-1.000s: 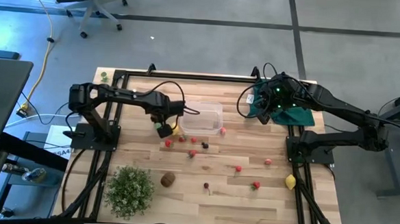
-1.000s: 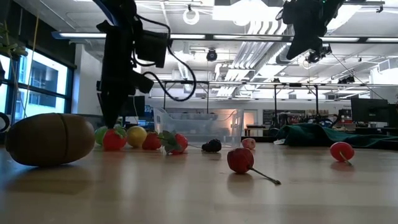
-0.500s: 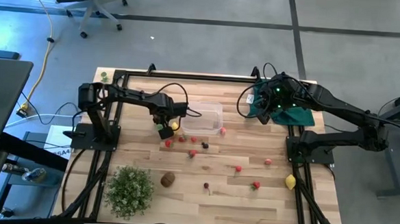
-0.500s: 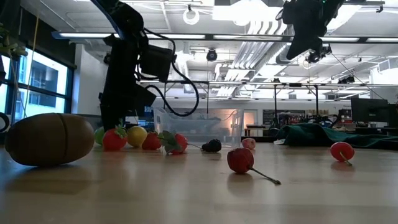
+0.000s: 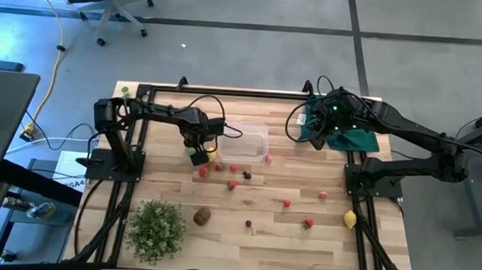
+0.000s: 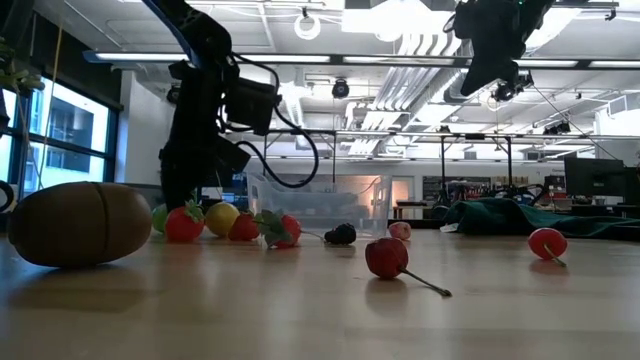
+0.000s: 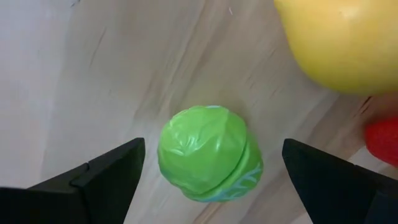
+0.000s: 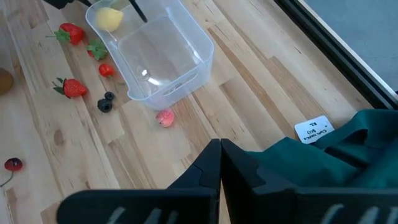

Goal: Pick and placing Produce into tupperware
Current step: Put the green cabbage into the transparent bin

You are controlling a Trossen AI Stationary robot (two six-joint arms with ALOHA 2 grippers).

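The green ball (image 7: 208,152) lies on the wooden table beside a yellow lemon (image 7: 342,43). My left gripper (image 7: 211,186) is open and points down over the ball, one finger on each side with a gap to both; the high view places it (image 5: 196,155) just left of the clear tupperware (image 5: 242,142). The low view shows the ball (image 6: 160,217) and lemon (image 6: 220,218) at the gripper's foot. Small red fruits (image 5: 232,184) are scattered on the table. My right gripper (image 8: 219,168) is shut, raised over the dark green cloth (image 5: 348,136) at the far right.
A brown kiwi (image 5: 202,216) and a bushy plant (image 5: 156,227) sit near the table's near left. A second lemon (image 5: 350,218) lies at the right edge. A cherry with a stem (image 6: 387,257) and a dark berry (image 6: 341,234) lie mid-table.
My left gripper has come down over the green ball. The fruits and the tupperware have stayed where they were.
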